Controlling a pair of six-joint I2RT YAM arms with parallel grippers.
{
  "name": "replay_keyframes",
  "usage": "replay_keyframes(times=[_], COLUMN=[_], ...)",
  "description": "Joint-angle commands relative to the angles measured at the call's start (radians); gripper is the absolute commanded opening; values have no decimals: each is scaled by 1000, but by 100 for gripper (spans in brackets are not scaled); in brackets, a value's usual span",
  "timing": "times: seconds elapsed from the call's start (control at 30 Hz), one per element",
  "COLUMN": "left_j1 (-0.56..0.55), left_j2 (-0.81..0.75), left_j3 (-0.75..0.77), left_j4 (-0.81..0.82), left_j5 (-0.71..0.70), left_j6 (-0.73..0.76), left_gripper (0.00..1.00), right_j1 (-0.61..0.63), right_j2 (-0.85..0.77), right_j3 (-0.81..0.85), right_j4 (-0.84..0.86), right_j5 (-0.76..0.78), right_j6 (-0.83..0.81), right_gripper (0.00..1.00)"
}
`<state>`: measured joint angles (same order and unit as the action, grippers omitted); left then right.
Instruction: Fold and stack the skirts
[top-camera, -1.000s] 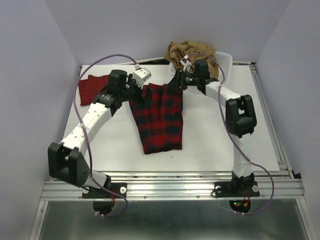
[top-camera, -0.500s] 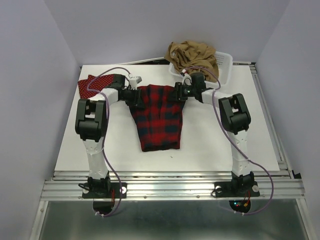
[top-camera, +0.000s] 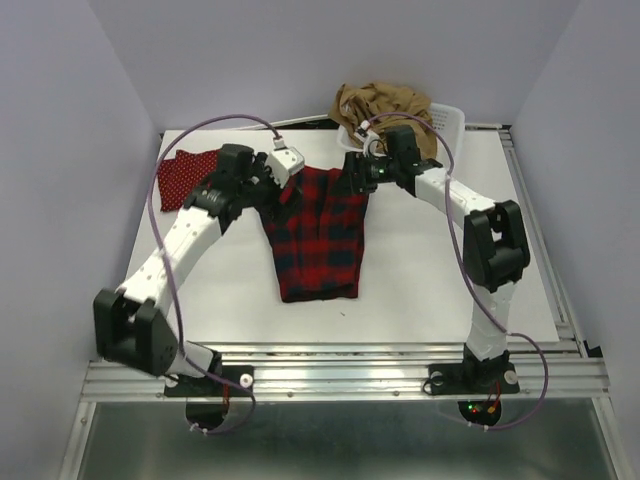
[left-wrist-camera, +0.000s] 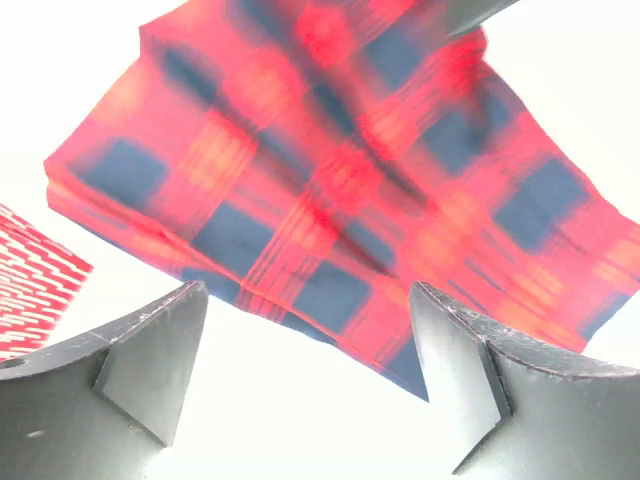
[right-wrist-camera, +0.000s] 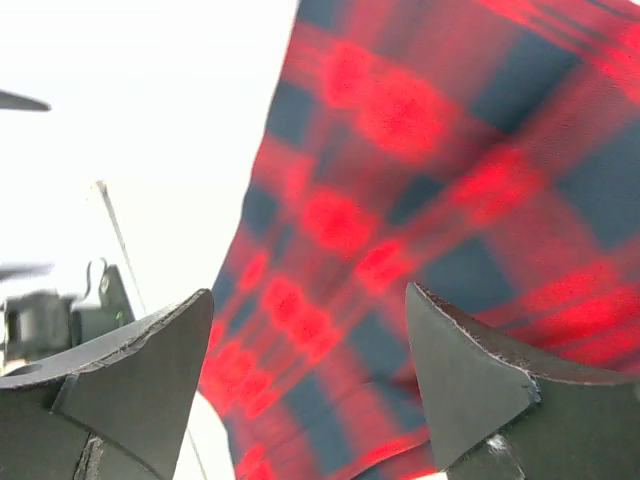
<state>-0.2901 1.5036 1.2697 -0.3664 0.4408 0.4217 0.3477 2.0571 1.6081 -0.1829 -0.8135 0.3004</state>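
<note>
A red-and-black plaid skirt (top-camera: 318, 235) lies flat in the middle of a white bench (top-camera: 220, 290), its waist at the far side. The left end effector (left-wrist-camera: 305, 300) and the right end effector (right-wrist-camera: 308, 295) hang over its far left and far right corners, both spread wide and holding nothing. A red dotted skirt (top-camera: 185, 175) lies at the far left. A tan skirt (top-camera: 385, 105) is heaped in a white basket (top-camera: 448, 125) at the far right. The risk: a pinch catching only the top layer, or only one corner, would likely drag the skirt crooked.
</note>
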Motion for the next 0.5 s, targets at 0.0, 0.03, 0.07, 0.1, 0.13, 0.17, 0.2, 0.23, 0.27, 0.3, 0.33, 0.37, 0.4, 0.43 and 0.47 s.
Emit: replay_keyframes(times=[0.0,0.03,0.07,0.1,0.13,0.17,0.2,0.23,0.27,0.3,0.33,0.37,0.4,0.43,0.47], left_j1=[-104,-104,-106,-106,-107,-116,-126,-141,-186,-214,-246,-300,-323,-342,-356], left_j2=[-245,-270,-290,-325,-342,-364,-385,-428,-459,-468,-476,-482,-494,-502,-509], left_j3=[-150,-171,-199,-211,-226,-266,-291,-349,-377,-400,-423,-466,-484,-501,-529], left_j4=[-23,-17,-14,-13,-8,3,15,32,65,78,89,121,136,150,180], left_j5=[-174,-183,-188,-191,-188,-176,-175,-183,-218,-240,-267,-324,-350,-372,-401], left_j6=[120,105,94,86,85,103,117,130,137,140,143,144,146,149,150], left_gripper=[93,94,94,95,96,99,99,99,99,99,99,99,99,99,99], right_j1=[66,66,66,66,66,66,66,66,66,66,66,66,66,66,66], right_j2=[-158,-179,-202,-259,-291,-322,-354,-409,-429,-445,-456,-454,-450,-445,-443], right_j3=[-30,-52,-116,-158,-204,-305,-357,-407,-495,-538,-574,-608,-663,-686,-703], right_j4=[-215,-246,-269,-318,-319,-335,-340,-336,-329,-316,-303,-267,-241,-210,-146], right_j5=[14,42,103,126,149,189,206,206,195,192,183,153,139,120,103], right_j6=[-81,-63,-66,-60,-60,-31,-18,2,17,35,48,90,112,127,156], right_gripper=[83,82,82,83,83,89,95,100,100,100,100,100,100,100,100])
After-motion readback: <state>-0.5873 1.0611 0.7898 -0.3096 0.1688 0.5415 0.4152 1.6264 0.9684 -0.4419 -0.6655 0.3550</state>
